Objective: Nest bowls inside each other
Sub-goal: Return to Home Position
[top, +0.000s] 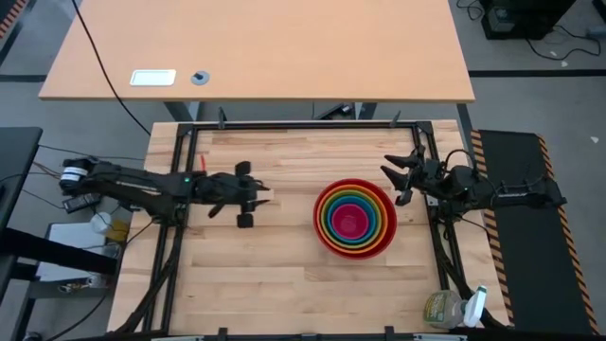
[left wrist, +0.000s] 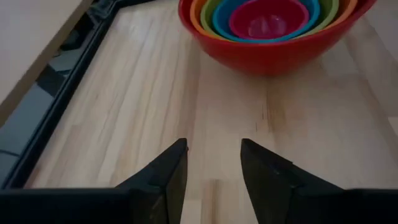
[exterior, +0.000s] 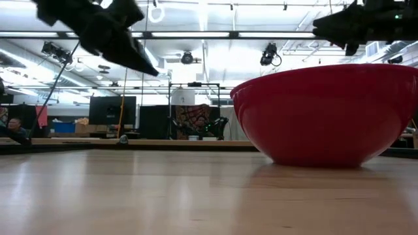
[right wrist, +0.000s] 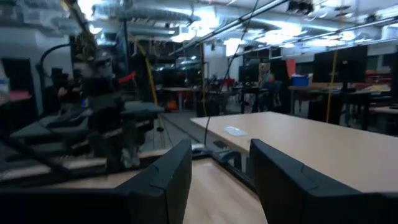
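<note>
The bowls sit nested as one stack [top: 355,218] right of the table's middle: a red outer bowl [exterior: 326,114], then orange, yellow-green and blue rings, with the magenta-pink bowl [left wrist: 268,18] innermost. The red bowl's base rests on the wooden table top. My left gripper [top: 254,206] hovers open left of the stack, apart from it, and the left wrist view shows bare wood between its fingers [left wrist: 214,163]. Near the table's right edge, beside the stack, my right gripper [top: 402,173] hangs open; in the right wrist view it points level into the room [right wrist: 221,163].
A black frame [top: 284,126] borders the wooden table [top: 275,284]. A bottle [top: 445,309] stands at the near right corner. A second, tan table [top: 265,47] lies beyond the far edge. Bare wood spreads left of and in front of the stack.
</note>
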`<state>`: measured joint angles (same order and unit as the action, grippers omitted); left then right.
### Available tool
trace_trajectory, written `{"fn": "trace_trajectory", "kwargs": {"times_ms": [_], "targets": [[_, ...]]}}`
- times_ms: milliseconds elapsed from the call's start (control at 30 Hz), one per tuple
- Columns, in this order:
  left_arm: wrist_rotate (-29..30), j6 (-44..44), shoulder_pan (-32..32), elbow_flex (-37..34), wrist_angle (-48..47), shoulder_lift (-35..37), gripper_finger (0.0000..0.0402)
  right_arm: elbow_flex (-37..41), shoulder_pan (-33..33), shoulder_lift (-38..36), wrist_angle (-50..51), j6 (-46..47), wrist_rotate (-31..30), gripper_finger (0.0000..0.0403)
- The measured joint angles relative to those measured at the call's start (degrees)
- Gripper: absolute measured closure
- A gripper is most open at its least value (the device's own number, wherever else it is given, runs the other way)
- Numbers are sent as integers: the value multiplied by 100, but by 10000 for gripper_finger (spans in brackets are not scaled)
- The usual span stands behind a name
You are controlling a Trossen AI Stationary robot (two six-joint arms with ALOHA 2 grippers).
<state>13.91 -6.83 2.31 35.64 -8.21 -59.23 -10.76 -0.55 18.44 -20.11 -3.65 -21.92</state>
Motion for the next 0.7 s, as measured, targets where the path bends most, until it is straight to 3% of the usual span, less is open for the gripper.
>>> {"fn": "trace_trajectory", "kwargs": {"times_ms": [367, 700], "targets": [[300, 628, 55, -1154, -93, 1762, 251, 15, -4, -847, 1460, 253, 106, 233], [483, 855, 55, -1371, -854, 2957, 251, 355, -3, -1236, 1426, 458, 99, 233]]}}
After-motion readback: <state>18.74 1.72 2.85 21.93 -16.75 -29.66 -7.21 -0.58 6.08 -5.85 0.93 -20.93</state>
